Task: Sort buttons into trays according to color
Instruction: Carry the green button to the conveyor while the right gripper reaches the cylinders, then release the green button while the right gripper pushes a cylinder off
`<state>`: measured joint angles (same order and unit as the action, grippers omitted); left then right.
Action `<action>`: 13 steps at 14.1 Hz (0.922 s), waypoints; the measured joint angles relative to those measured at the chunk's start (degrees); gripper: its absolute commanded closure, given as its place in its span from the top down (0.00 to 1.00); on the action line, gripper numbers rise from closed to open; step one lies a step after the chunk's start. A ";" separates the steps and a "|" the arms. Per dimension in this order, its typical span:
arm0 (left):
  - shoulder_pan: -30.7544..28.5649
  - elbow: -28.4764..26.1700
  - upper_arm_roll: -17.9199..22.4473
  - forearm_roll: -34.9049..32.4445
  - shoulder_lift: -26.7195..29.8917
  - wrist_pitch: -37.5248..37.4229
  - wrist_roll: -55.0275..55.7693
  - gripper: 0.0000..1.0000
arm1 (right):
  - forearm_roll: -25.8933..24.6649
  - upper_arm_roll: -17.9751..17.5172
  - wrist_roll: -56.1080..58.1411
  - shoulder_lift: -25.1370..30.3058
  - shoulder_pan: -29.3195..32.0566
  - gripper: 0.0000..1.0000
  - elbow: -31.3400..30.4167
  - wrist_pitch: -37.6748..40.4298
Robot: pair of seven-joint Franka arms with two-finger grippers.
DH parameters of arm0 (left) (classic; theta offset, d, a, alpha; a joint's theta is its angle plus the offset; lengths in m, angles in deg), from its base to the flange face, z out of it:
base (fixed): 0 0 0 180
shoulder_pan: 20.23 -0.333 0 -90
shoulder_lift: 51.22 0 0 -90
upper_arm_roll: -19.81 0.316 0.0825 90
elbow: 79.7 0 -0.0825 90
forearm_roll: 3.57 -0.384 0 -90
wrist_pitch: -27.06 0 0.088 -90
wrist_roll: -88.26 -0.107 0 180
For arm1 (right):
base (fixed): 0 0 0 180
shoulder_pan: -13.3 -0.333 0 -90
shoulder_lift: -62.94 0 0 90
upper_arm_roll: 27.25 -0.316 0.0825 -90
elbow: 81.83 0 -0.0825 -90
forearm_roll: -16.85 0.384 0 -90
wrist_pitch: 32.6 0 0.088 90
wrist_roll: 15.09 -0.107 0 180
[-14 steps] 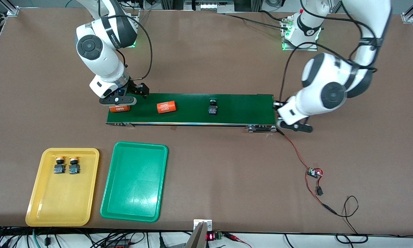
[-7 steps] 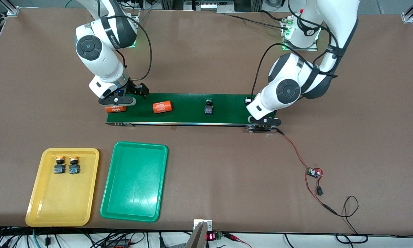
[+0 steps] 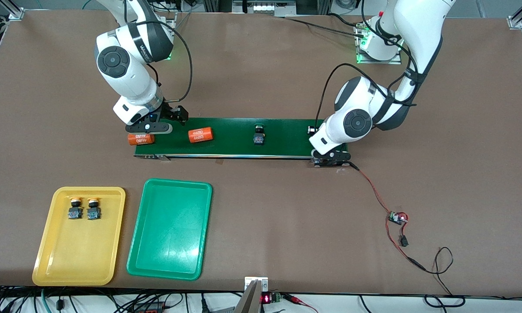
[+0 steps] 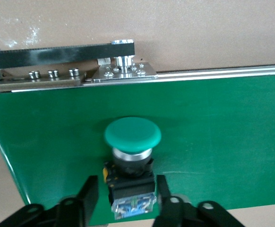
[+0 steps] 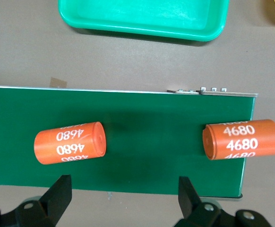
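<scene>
L gripper [image 4: 123,201] over belt [image 3: 287,130] end, jaws part-spread astride green btn [image 4: 132,156], just released | R gripper [image 5: 123,198] spread wide, waits over cylinders [image 5: 70,142] | 2nd green btn [image 3: 258,134] mid-belt | yellow btns [image 3: 82,208] in yellow tray [image 3: 61,265] | green tray [image 3: 165,265] empty.

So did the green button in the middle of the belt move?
Yes. The green button rode along the belt toward the right arm's end, getting closer to the fixed belt's end there.

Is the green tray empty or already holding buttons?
Empty: the green tray shows only its bare floor, while both yellow-capped buttons lie in the yellow tray.
</scene>
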<state>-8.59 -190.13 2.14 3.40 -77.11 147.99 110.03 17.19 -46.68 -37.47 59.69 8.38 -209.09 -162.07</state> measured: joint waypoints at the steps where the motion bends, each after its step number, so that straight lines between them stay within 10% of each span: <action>1: -0.01 0.29 -0.01 0.00 0.31 -0.07 0.03 1.00 | 0.00 0.00 0.00 0.00 0.00 1.00 0.00 0.00; 8: -2.38 8.02 0.58 -0.01 9.84 -11.50 0.33 1.00 | 0.00 0.00 -0.03 -0.03 0.00 1.00 0.03 0.00; 13: -4.64 12.72 8.21 -0.05 14.16 -19.71 -6.32 1.00 | -0.01 0.00 -0.04 -0.03 0.00 1.00 0.06 0.00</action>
<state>-13.23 -177.41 10.35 3.35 -62.95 128.29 103.71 17.19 -46.68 -37.51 59.65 8.38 -209.03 -162.07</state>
